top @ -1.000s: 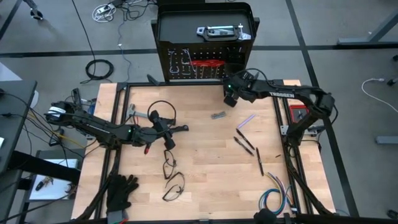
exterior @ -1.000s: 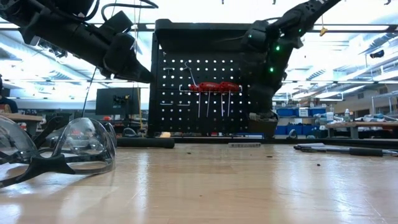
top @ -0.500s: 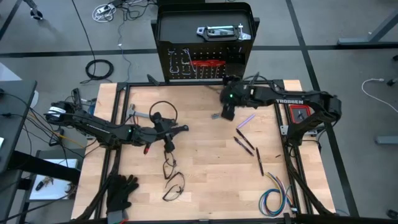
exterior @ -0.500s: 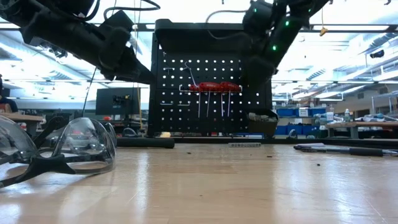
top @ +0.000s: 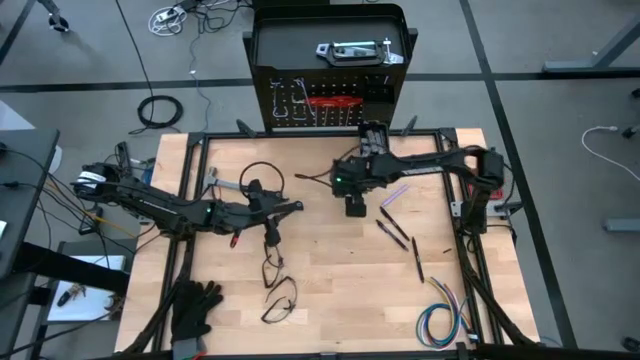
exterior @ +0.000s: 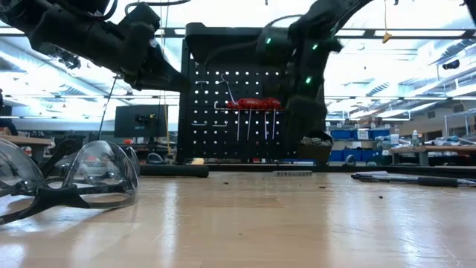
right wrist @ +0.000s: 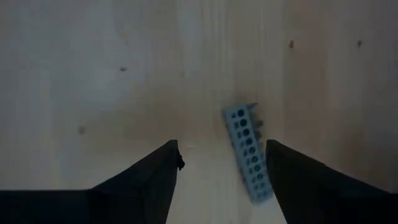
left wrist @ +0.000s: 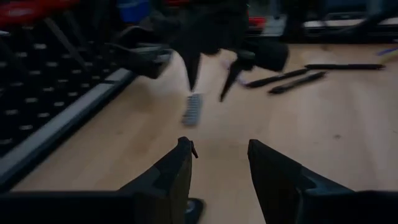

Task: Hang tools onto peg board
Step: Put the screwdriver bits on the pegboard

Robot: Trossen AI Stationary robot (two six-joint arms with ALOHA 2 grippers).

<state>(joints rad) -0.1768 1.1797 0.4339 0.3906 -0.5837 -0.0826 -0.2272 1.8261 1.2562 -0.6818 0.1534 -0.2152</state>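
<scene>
One grey plastic terminal block (right wrist: 248, 154) lies flat on the bare wood of the desk (top: 330, 280), well out from the peg board (top: 330, 105) that stands at the desk's far edge. The right hand (right wrist: 221, 180) hangs above it, pointing down, fingers apart and empty; in its wrist view the piece sits off-centre, close to one finger (right wrist: 305, 180) rather than midway between the two.

To do this step well, I judge that the right hand should first shift sideways until the strip is centred in the gap, then turn so the fingers close across its narrow width, not along its length. It looks thin and flat, so the fingertips will need to come right down to the wood before closing, or they may skate over it or push it away.

Red-handled screwdrivers (exterior: 251, 104) already hang in a row on the board, so the piece will want a free hook or the small bin (exterior: 316, 141).

Meanwhile the left hand (left wrist: 219, 158) waits well above the desk's left-middle, fingers closed on something.
</scene>
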